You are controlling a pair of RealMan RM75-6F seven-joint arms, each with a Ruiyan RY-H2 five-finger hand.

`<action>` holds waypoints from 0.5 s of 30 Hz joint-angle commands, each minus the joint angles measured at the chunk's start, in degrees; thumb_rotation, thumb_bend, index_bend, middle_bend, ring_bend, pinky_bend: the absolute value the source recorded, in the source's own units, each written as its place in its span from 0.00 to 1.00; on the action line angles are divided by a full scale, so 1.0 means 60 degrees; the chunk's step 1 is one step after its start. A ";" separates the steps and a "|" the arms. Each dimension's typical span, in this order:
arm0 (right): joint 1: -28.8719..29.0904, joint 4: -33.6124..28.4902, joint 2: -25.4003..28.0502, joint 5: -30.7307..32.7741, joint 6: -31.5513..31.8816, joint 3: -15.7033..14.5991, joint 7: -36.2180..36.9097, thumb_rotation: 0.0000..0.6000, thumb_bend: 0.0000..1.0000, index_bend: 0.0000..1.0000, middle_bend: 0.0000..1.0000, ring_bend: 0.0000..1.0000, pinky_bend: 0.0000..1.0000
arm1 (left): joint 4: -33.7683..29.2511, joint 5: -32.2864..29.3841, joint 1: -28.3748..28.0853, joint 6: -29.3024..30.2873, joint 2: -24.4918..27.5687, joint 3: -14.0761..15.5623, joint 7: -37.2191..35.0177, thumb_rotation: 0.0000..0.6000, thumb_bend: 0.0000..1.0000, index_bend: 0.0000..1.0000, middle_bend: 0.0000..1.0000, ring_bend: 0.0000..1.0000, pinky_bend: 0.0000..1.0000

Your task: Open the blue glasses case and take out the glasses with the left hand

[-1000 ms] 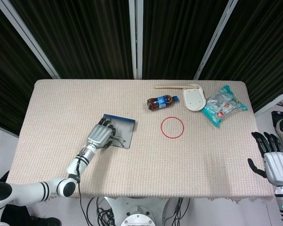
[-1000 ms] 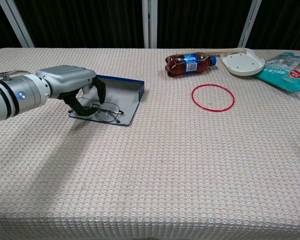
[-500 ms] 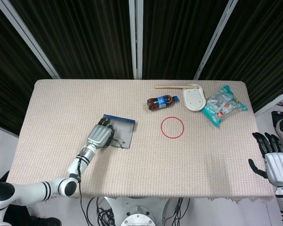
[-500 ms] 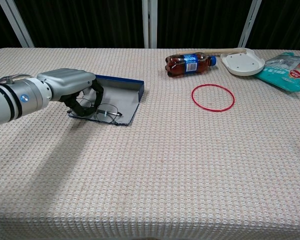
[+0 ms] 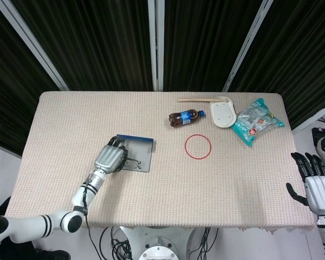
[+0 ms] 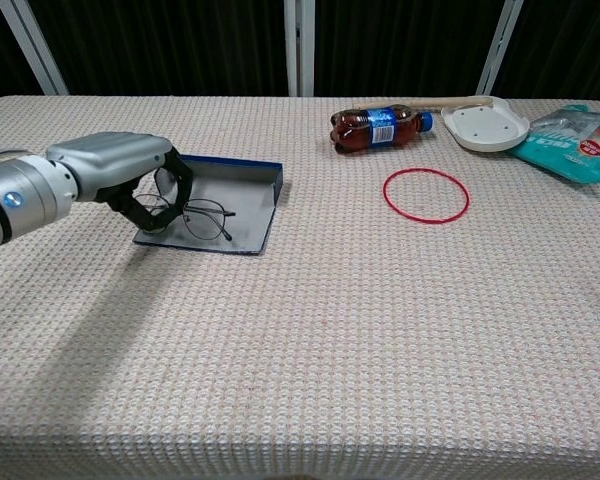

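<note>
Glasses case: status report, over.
Left hand grips the glasses, held just above the open blue case. Right hand open, off the table's edge. Nothing in the way.

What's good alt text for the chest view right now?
The left robot hand pinches wire-rimmed glasses over the open blue glasses case on a beige woven table. Farther back lie a cola bottle, a red ring, a white dish and a teal snack bag.
</note>
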 commanded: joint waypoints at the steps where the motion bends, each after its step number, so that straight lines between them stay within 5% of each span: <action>1: 0.0000 0.0022 0.0000 -0.0007 0.0011 0.0006 0.0021 1.00 0.29 0.00 0.11 0.00 0.00 | -0.0339 0.0619 0.0434 0.0681 0.0231 0.0193 -0.0291 1.00 0.62 0.73 0.36 0.11 0.00; 8: 0.0044 0.0051 0.0010 -0.0088 0.0014 0.0012 0.0062 1.00 0.29 0.00 0.11 0.00 0.00 | -0.1669 0.1444 0.1320 0.1872 0.1118 0.0646 -0.0426 1.00 0.62 0.73 0.36 0.11 0.00; 15: 0.0136 0.0098 -0.0045 -0.0152 -0.0086 0.0000 0.0094 1.00 0.29 0.00 0.11 0.00 0.00 | -0.3217 0.2067 0.2193 0.2453 0.2036 0.1674 0.0262 1.00 0.62 0.73 0.35 0.11 0.00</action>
